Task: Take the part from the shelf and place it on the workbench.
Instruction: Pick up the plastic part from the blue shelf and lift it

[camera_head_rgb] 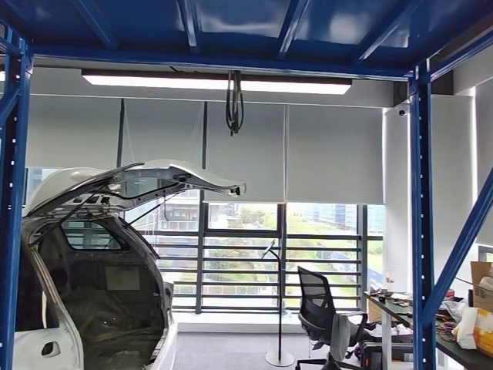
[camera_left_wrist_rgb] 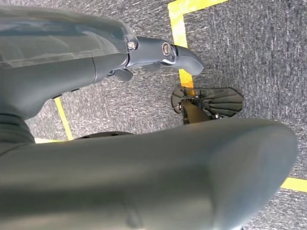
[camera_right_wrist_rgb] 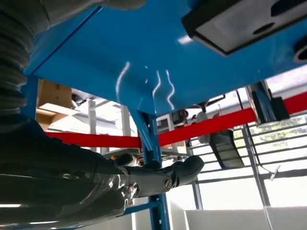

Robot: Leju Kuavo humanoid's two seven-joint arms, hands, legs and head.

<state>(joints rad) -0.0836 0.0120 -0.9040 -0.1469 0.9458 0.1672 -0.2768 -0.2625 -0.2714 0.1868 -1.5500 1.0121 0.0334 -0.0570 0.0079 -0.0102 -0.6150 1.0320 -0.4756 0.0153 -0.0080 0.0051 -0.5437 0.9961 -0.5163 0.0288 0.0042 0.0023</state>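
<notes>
Blue steel shelf frame point(camera_head_rgb: 423, 231) borders a room with grey roller blinds, a white car body point(camera_head_rgb: 87, 308) with raised tailgate, a black office chair point(camera_head_rgb: 320, 312) and a cluttered desk point(camera_head_rgb: 407, 312). Left hand point(camera_left_wrist_rgb: 155, 52): above grey carpet point(camera_left_wrist_rgb: 260, 48) with yellow floor tape point(camera_left_wrist_rgb: 181, 28), fingers extended, holding nothing. Right hand point(camera_right_wrist_rgb: 159, 179): beneath a blue shelf panel point(camera_right_wrist_rgb: 126, 62) near a red beam point(camera_right_wrist_rgb: 203, 127), fingers straight, empty. Part: location cannot be told.

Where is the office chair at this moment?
In the head view the office chair stands low and right of centre, in front of the windows, between the floor lamp and the cluttered desk, just left of the blue shelf post.
</notes>
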